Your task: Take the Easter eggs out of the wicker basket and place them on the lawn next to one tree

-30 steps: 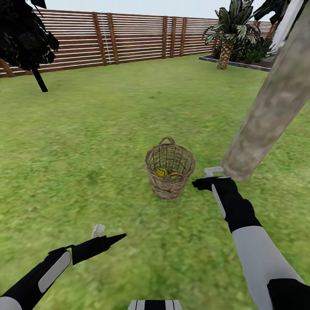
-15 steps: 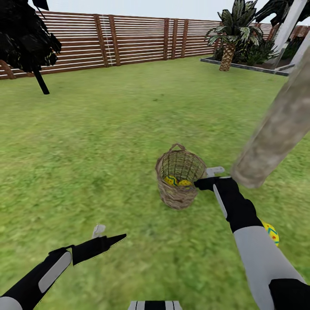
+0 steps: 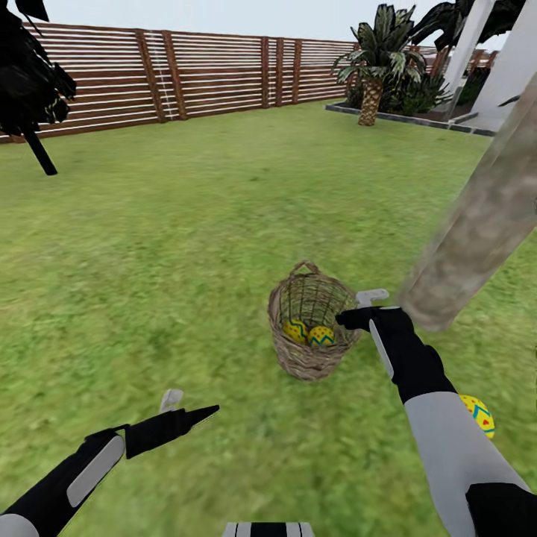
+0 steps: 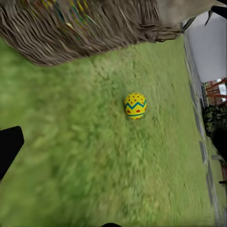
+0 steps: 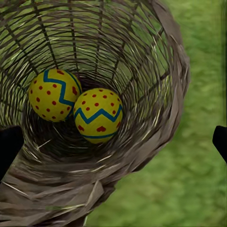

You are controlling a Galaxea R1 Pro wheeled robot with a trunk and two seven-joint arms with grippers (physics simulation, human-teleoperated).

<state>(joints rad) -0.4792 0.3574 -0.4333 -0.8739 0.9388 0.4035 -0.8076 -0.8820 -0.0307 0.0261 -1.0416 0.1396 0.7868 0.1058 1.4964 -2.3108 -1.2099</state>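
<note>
The wicker basket [image 3: 302, 362] stands upright on the lawn [image 3: 186, 246], just left of the tree [image 3: 477, 224] trunk's base. Two yellow Easter eggs lie inside it, one [image 3: 297, 329] beside the other [image 3: 321, 335]; the right wrist view shows both eggs [image 5: 53, 94] [image 5: 98, 115] through the basket's mouth [image 5: 175, 80]. A third egg [image 3: 477, 416] rests on the grass near the trunk, partly behind my right forearm, and appears in the left wrist view [image 4: 135, 105]. My right gripper [image 3: 359, 308] hovers open at the basket's right rim. My left gripper [image 3: 186, 405] hangs open and empty over grass.
A brown slat fence [image 3: 209, 74] closes the far side of the lawn. A short palm [image 3: 371, 82] in a stone-edged bed and a white house wall [image 3: 514, 67] stand at the back right. A dark cone-shaped tree [image 3: 30, 89] is at the far left.
The whole picture has shifted, so the camera moved: basket and trunk now sit nearer and lower, and the egg on the grass has come into view. Both arms hold the same pose.
</note>
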